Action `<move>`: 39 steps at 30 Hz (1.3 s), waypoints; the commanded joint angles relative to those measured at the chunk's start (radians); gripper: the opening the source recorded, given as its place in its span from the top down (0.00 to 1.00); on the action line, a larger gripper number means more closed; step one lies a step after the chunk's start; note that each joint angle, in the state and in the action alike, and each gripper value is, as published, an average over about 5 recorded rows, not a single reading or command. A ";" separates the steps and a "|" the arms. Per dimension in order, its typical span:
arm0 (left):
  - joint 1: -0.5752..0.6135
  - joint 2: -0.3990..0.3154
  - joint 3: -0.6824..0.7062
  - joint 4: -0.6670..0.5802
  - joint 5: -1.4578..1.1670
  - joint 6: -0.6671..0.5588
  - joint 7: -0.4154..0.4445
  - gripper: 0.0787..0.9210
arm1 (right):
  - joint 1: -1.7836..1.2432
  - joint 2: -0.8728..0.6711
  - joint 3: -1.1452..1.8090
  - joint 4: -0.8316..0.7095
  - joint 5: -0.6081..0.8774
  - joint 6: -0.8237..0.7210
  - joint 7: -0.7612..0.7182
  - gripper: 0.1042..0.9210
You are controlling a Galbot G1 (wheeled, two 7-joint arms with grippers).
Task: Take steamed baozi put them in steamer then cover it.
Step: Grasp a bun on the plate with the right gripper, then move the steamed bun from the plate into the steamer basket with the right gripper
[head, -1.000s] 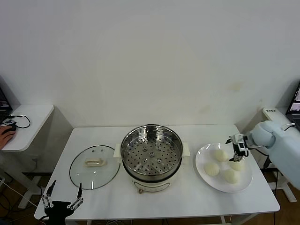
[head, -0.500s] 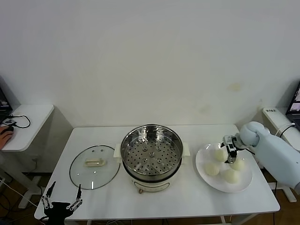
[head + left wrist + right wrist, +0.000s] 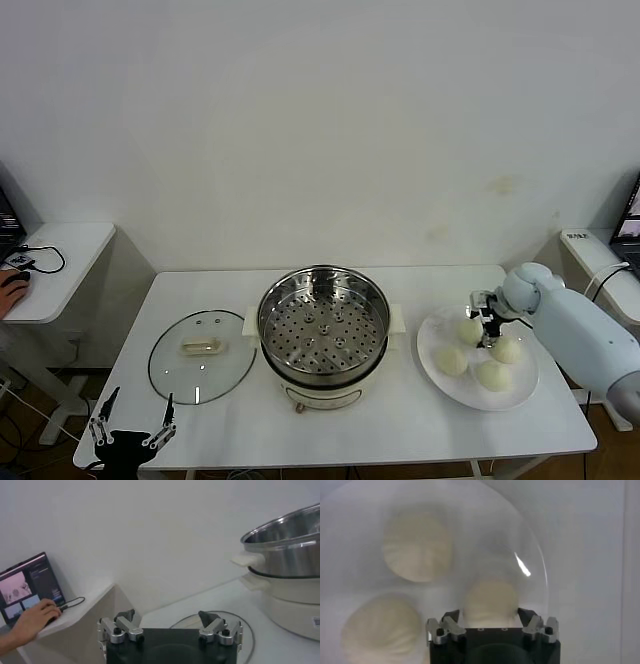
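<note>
While the head view looks down on the white desk [image 3: 400,420], the steamer [image 3: 323,335] stands at its middle with its perforated tray bare. The cover [image 3: 202,355] lies flat on the desk just to the steamer's left, handle up. To the steamer's right a white plate [image 3: 432,375] carries all four steamed baozi [image 3: 452,361]. The right pincer [image 3: 486,322] reaches down over the far part of the plate, astride the far-left bun. The left pincer [image 3: 133,432] hangs off the desk's near-left corner, its fingers spread and holding nothing. A small side table [image 3: 60,262] stands further left.

From the left wrist view, the left pincer [image 3: 167,625] shows both fingertips wide apart with nothing between them. Beyond it are the steamer [image 3: 290,555] and the cover's rim [image 3: 247,632], and off to the side a hand [image 3: 32,622] rests by a laptop [image 3: 27,585].

From the right wrist view, the right pincer [image 3: 489,617] is open, its two fingertips flanking one bun on either side; whether they touch it I cannot tell. Two more buns lie on the plate [image 3: 530,550] beyond.
</note>
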 commanded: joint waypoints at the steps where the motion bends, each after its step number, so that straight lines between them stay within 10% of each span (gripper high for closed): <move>1: 0.001 0.001 0.000 -0.003 0.001 -0.001 -0.001 0.12 | 0.011 0.010 -0.004 -0.018 0.005 -0.001 -0.006 0.29; 24: -0.002 0.012 0.017 -0.011 -0.011 -0.007 0.002 0.12 | 0.428 -0.266 -0.291 0.430 0.428 -0.082 -0.034 0.37; 39: -0.010 0.022 0.022 0.008 -0.027 -0.011 0.005 0.12 | 0.823 -0.039 -0.653 0.625 0.680 -0.060 0.046 0.36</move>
